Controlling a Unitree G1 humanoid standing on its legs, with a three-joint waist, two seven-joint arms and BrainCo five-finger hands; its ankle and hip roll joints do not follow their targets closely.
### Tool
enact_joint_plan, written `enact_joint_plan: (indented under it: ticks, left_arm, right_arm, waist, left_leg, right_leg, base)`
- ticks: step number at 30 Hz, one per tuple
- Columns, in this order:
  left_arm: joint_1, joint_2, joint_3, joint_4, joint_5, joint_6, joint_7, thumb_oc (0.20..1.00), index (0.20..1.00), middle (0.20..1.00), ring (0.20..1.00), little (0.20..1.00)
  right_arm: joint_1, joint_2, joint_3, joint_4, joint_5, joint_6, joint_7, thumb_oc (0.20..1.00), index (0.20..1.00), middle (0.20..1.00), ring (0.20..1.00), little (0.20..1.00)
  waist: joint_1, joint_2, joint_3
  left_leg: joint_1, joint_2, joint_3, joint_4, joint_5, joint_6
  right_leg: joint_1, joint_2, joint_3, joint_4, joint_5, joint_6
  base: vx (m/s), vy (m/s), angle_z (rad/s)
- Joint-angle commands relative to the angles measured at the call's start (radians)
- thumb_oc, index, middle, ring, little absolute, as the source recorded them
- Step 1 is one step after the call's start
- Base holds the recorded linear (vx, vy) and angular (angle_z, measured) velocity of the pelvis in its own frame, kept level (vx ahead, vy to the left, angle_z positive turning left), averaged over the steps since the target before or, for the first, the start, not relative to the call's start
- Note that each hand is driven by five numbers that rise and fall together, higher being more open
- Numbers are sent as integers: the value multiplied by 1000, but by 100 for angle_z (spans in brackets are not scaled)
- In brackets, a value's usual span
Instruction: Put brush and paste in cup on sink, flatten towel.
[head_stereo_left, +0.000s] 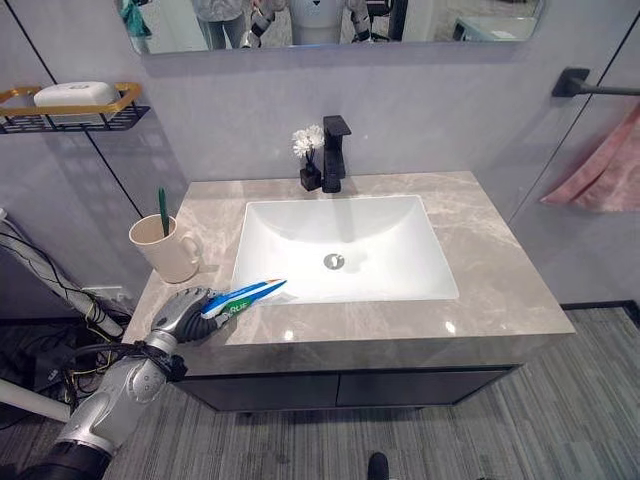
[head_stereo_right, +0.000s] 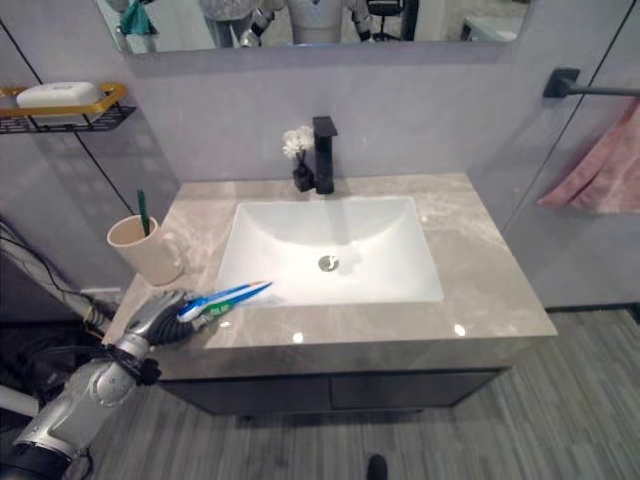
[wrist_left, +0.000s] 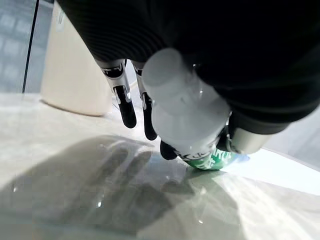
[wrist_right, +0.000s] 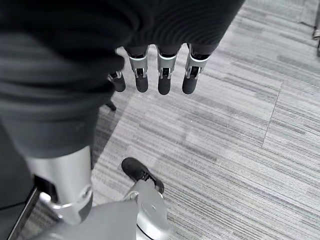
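Grey marble vanity counter (head_stereo_left: 490, 270) carries a white rectangular basin (head_stereo_left: 345, 245); pink towel (head_stereo_left: 605, 170) hangs crumpled from the wall bar. Cream handled cup (head_stereo_left: 165, 248), holding a green toothbrush (head_stereo_left: 163, 212), stands at the counter's left; left hand (head_stereo_left: 180, 312) lies at the front-left edge, fingers curled round the blue-and-white toothpaste tube (head_stereo_left: 245, 296); right hand (wrist_right: 155, 75) hangs over grey floor, fingers straight, apart.

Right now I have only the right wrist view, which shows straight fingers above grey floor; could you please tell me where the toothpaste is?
Observer: The left hand is curled round the toothpaste tube at the front left of the counter.
Operator: Thank you. Is the brush in the cup?
Observer: Yes, a green toothbrush stands in the beige cup, just behind that hand.
Operator: And the towel?
Observer: A pink towel hangs from the black bar on the right wall.
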Motion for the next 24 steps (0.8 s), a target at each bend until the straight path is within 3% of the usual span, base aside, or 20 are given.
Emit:
enact_joint_plan:
  ticks: [1,10,16,19,24]
  left_arm:
    - [-58,59,30,-91,19,-16,83,200,200,200,200,200]
    - [-101,56,105,-184,56,-14,159,200,200,200,200,200]
    - [-171,70,124,-206,97,-8,230,200,200,200,200,200]
    - [-228,94,128,-225,119,-13,262,200,200,200,200,200]
    - [-324,148,116,-232,145,-3,303,200,200,200,200,200]
  right_arm:
    - [-44,22,-17,42,85,2,-23,1000,1000,1000,1000,1000]
    - [-34,50,-37,62,161,-4,-23,1000,1000,1000,1000,1000]
    - [-43,50,-139,75,350,-27,-50,1000,1000,1000,1000,1000]
    - [-37,34,-201,86,454,-35,-43,1000,1000,1000,1000,1000]
    - [-37,-64,-281,149,464,-23,-89,1000,1000,1000,1000,1000]
  waist:
    - [-32,-26,-13]
    - [-42,-44,-45]
    - [-54,-55,-60]
    - [-59,-61,-66]
    - [-71,-72,-81]
  left_leg:
    - [-22,22,-35,8,30,-28]
    - [-14,20,-34,8,23,-26]
    - [-8,16,-28,8,17,-24]
    - [-8,16,-26,8,15,-25]
    - [-8,17,-27,8,10,-29]
  right_leg:
    - [64,-84,15,7,6,86]
    - [72,-89,18,7,12,89]
    - [73,-93,24,7,17,94]
    - [73,-94,26,7,19,96]
    - [76,-97,22,7,20,99]
  base:
    - [-55,17,4]
    - [-5,4,1]
    - [-1,6,0]
    - [0,0,0]
    - [0,0,0]
